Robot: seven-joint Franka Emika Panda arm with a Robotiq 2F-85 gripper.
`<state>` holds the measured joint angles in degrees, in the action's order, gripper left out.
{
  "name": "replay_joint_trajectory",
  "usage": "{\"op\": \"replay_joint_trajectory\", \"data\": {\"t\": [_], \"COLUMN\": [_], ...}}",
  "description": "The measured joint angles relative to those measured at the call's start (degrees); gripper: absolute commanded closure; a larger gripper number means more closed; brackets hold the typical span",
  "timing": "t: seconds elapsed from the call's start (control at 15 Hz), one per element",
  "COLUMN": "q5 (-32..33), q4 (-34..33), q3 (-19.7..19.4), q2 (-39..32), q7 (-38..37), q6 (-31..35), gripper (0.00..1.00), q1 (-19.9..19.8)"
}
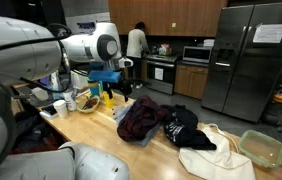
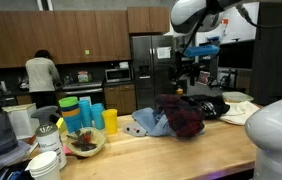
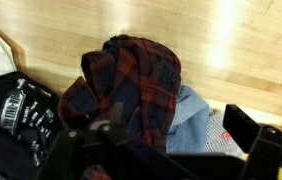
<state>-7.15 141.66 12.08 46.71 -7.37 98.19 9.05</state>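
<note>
The crumpled red plaid shirt (image 3: 131, 85) is seen directly below the gripper (image 3: 159, 150), whose jaws are spread wide and empty.

- Your wooden counter (image 2: 171, 150) carries a heap of clothes: a red plaid shirt (image 3: 131, 85) touching a black printed garment (image 3: 21, 105) and a blue-grey cloth (image 3: 196, 115).
- Also on it you have a white cloth (image 1: 216, 160), a green container (image 1: 263, 147), a bowl (image 2: 84, 143) and a yellow cup (image 2: 110, 121).

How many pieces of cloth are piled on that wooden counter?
4: a red plaid shirt in the middle, a black printed garment against one side, a light blue garment partly under the other, and a cream cloth beyond the black one. Others may be hidden.
</note>
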Motion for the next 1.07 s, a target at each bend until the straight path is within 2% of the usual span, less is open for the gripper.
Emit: {"op": "replay_joint_trajectory", "data": {"t": [0.8,1.07], "q5": [0.09,0.09], "q4": [-0.02,-0.02], "q3": [0.17,0.18], "q2": [0.05,-0.15], "q7": [0.00,-0.07], "q6": [0.23,2.56], "gripper": [0.00,0.00], "q1": [-0.07,-0.37]}}
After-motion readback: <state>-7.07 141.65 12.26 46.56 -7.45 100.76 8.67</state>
